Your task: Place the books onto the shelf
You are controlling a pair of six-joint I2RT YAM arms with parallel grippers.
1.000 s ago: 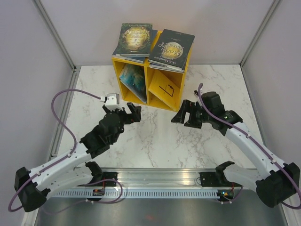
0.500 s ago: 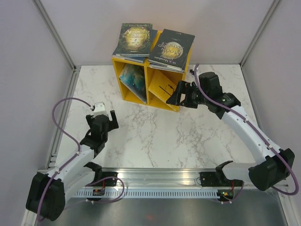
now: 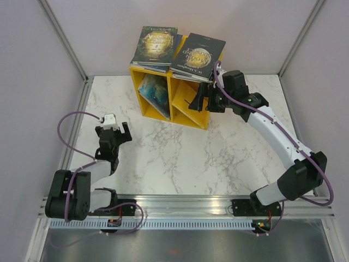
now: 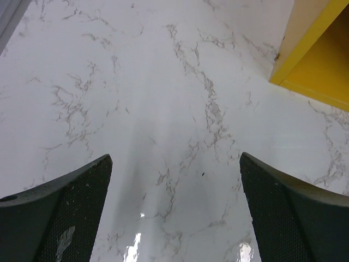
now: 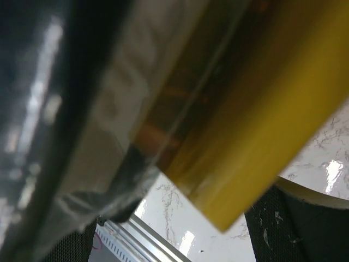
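Books [image 3: 197,54]: 2 stacks lie flat on the roof of the shelf [image 3: 170,103], a left stack [image 3: 155,46] and a right stack [image 3: 191,61]. 1 teal book [image 3: 154,94] leans inside the left compartment. What is in the right compartment I cannot tell.
Shelf: it stands at the far middle of the marble table [image 3: 180,158], with its openings toward the arms.
Right gripper [image 3: 199,102]: it is at the front right corner of the shelf, just under the overhanging right stack. Its jaws are apart and no grip shows.
Left gripper [image 3: 112,134]: it is well apart from the shelf, low over bare marble. Its jaws are wide apart with nothing between them.
Risk: the right stack overhangs the roof edge, so I judge a lift or push from the right gripper could slide it off, or shift the whole shelf.
Views: the top view gives the whole layout. The right wrist view shows a blurred yellow edge [image 5: 262,136] and a glossy cover very close. The left wrist view shows the 2 fingers [image 4: 65,218], clean marble between them and 1 shelf corner [image 4: 316,54].
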